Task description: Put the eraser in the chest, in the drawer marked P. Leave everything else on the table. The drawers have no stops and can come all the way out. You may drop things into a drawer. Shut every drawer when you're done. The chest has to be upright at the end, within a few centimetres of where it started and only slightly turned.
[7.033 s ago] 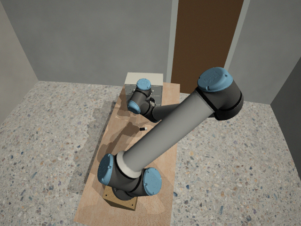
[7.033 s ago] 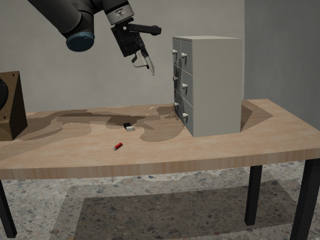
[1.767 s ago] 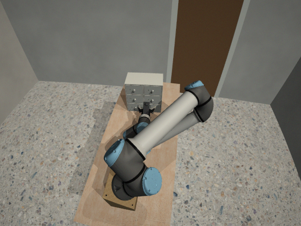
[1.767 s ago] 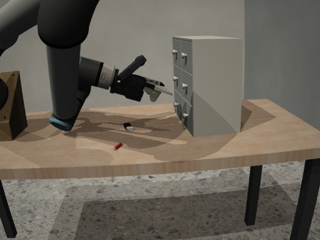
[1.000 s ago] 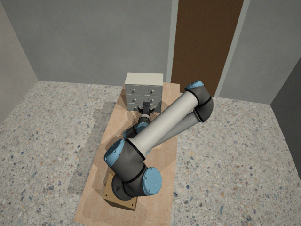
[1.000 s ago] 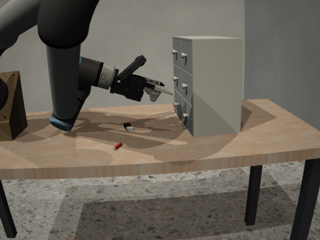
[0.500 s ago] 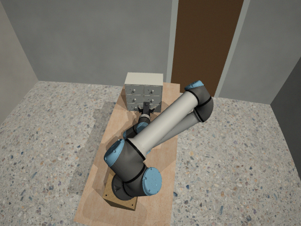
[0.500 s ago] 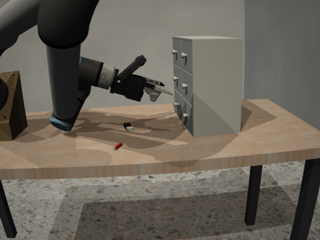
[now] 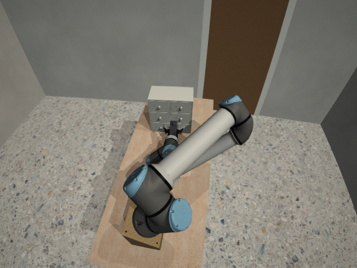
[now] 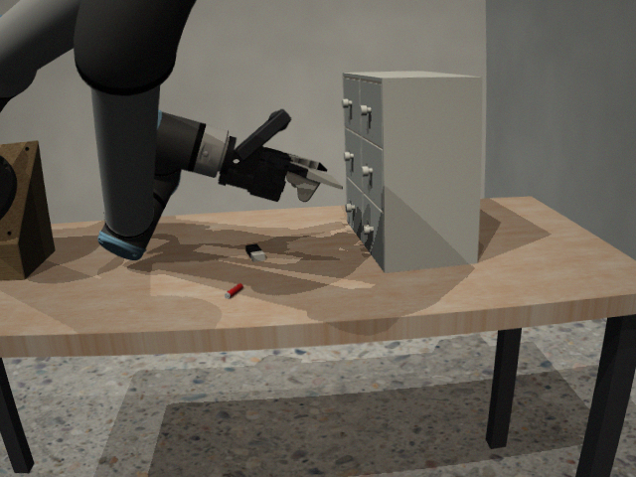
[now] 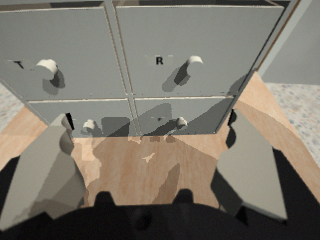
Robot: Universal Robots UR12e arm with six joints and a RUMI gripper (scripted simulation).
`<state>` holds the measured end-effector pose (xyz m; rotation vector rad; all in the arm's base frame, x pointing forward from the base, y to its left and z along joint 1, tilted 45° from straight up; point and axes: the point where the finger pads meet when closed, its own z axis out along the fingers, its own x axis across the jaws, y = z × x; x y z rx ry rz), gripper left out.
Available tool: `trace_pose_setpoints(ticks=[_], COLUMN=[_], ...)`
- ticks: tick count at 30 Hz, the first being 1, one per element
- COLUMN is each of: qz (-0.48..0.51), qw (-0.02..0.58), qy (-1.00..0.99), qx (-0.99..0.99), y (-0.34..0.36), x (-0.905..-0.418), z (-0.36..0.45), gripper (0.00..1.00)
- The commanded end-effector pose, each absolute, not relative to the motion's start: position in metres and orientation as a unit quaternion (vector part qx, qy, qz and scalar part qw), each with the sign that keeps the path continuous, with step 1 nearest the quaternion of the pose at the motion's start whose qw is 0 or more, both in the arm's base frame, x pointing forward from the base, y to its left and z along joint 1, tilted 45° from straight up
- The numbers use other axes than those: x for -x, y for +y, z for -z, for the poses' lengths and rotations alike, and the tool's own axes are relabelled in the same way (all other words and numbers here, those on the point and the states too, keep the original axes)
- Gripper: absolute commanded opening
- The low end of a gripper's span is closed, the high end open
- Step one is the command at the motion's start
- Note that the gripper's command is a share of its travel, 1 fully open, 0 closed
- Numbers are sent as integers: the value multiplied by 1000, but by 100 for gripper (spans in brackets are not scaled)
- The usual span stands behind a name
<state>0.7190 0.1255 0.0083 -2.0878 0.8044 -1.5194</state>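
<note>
The chest [image 10: 413, 169] stands upright on the table with six grey drawers, all shut; it also shows in the overhead view [image 9: 170, 110]. My gripper [image 10: 321, 177] is open and empty, hovering above the table just in front of the lower drawers. In the wrist view the gripper [image 11: 150, 165] faces the chest front. The middle right drawer there is marked R [image 11: 159, 61]. The bottom drawers' knobs [image 11: 181, 122] sit between my fingers' line of sight; their labels are too dark to read. The black and white eraser [image 10: 255, 251] lies on the table behind and below my gripper.
A small red cylinder [image 10: 234, 290] lies on the table nearer the front edge. My arm's base block [image 10: 20, 210] stands at the table's left end. My large arm links [image 9: 196, 141] hang over the middle of the table.
</note>
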Motion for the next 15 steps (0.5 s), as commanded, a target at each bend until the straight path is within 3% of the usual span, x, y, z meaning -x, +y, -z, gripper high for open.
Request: trace_pose_setpoints(ticks=[1,15], qz=[548,543], qw=[216,203], qy=[291,300], qx=[754,757], y=[126,127], x=[-719,-716], z=[-9,-11], gripper=[100,100])
